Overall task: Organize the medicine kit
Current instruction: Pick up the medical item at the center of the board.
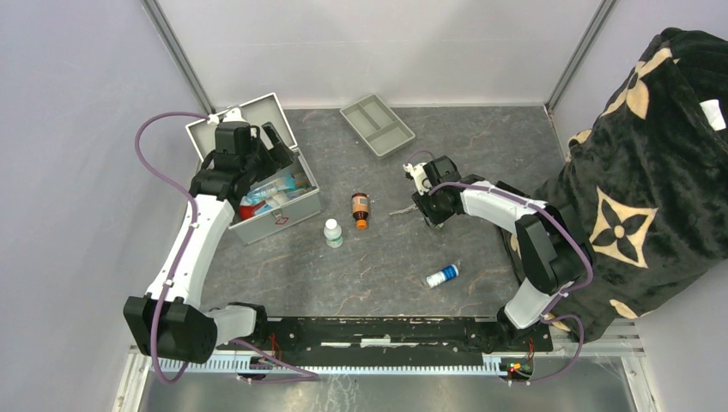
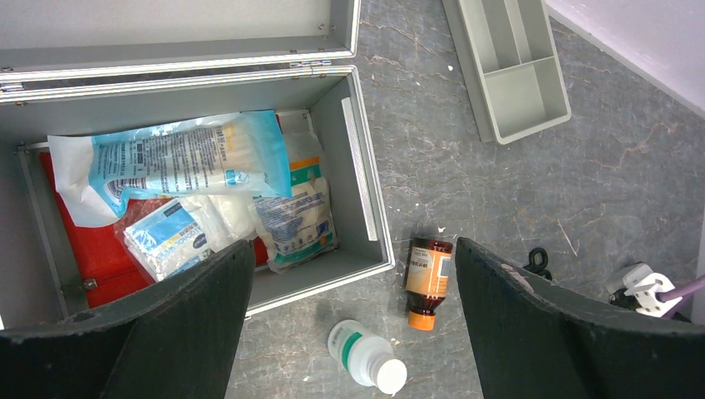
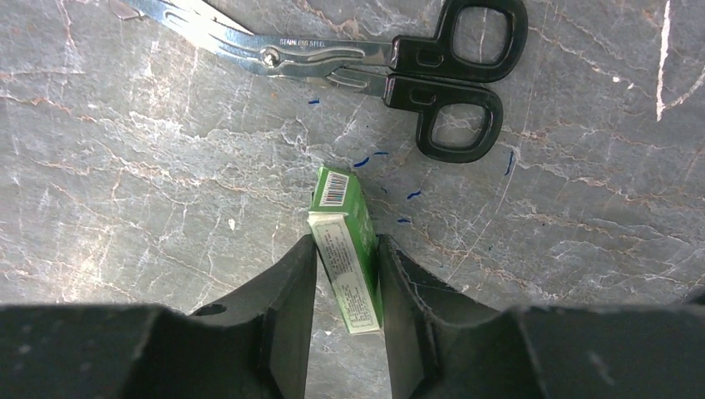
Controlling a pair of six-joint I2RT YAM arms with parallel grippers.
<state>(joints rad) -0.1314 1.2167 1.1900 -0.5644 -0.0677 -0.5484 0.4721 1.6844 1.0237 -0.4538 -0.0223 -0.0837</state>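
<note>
While the right gripper (image 3: pixel 345 253) pinches a small green cardboard box (image 3: pixel 339 208), the open silver-grey metal medicine kit (image 1: pixel 279 220) sits well apart to its left. The left gripper (image 2: pixel 353 258), spread wide, hangs above that kit.

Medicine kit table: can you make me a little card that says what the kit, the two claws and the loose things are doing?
medicine kit: lid open, packets inside
left claw: open, above the kit, holding nothing
right claw: squeezing a green box
scissors: flat on the table, just past the green box
brown bottle: lying outside the kit, orange cap
white bottle: beside the brown one
blue and white bottle: lying alone, nearer the arms
grey tray: near the back wall
</note>
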